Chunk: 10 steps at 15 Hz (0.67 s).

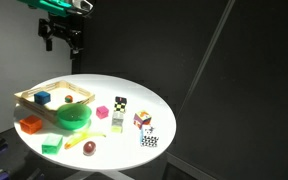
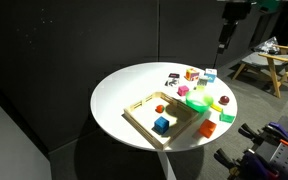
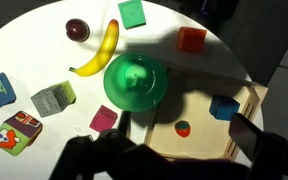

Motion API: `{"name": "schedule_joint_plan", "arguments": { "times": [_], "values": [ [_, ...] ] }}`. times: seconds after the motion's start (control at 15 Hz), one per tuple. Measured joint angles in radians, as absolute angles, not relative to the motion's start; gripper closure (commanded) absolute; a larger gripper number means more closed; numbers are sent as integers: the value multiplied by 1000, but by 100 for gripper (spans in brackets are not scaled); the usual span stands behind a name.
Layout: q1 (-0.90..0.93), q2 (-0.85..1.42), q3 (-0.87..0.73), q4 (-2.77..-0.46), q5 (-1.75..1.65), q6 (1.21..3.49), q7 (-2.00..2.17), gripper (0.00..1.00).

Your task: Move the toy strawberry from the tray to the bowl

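Note:
The toy strawberry [image 3: 183, 128], red with a green top, lies inside the tray [image 3: 250, 98] near the blue block [image 3: 224, 108]. It shows in both exterior views [image 1: 69, 100] [image 2: 161, 108], as does the wooden-rimmed tray [image 1: 24, 97] [image 2: 136, 113]. The green bowl [image 3: 136, 82] [image 1: 74, 116] [image 2: 197, 101] stands upright beside the tray and holds nothing I can make out. My gripper [image 1: 62, 45] [image 2: 223, 43] hangs high above the table, open and empty. Its dark fingers frame the bottom of the wrist view [image 3: 169, 160].
On the white round table [image 1: 134, 95] lie a banana [image 3: 99, 52], a dark red-brown ball [image 3: 77, 29], a flat green block [image 3: 133, 13], an orange block [image 3: 192, 39], a pink block [image 3: 103, 119] and several patterned cubes [image 3: 52, 98]. A wooden chair [image 2: 269, 62] is off to one side.

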State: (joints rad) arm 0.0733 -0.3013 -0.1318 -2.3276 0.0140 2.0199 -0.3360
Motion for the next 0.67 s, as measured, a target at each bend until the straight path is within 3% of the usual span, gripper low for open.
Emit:
{"name": "schedule_joint_plan", "arguments": {
  "times": [0.67],
  "values": [
    [64, -60, -53, -2229, 11, 2105, -203, 0]
  ]
}}
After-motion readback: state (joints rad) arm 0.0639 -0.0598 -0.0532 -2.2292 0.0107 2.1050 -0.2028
